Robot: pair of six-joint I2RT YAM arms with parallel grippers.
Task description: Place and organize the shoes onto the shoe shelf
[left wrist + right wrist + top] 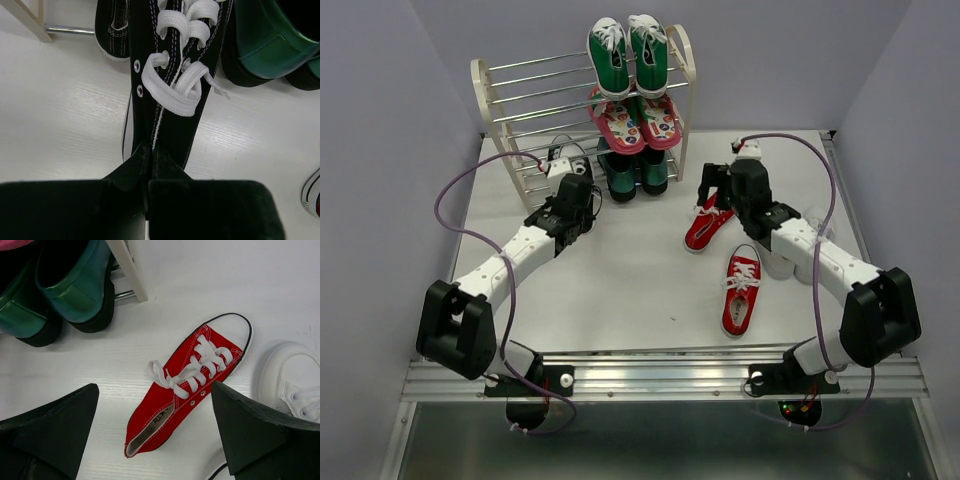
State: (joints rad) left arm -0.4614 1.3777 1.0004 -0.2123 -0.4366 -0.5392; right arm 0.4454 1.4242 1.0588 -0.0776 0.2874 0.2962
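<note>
**Status: 1 black sneaker gripped, 1 red sneaker under open tool**

Left tool (149, 156) noted with fingers together, clamped on the heel end of a black sneaker (170, 75). Toe directed toward the foot of the shoe shelf (485, 100). Cannot tell whether the sole rests on the desk (620, 290). Second black sneaker (112, 30) recorded just beyond, beside the lowest silver rod.

Right tool (155, 387) found with fingers wide apart, hovering above a red sneaker (192, 377) and touching nothing. That sneaker lying flat on the desk, just clear of the shelf's right frame. Second red sneaker (741, 293) close to it, nearer the arm bases. White sneaker (290, 380) just beside the first red one, largely hidden under the right arm in the top view.

Shelf's right half occupied: green sneakers (628, 50) on the top tier, pink patterned sandals (635, 120) below, dark green pair (638, 172) at the bottom.
</note>
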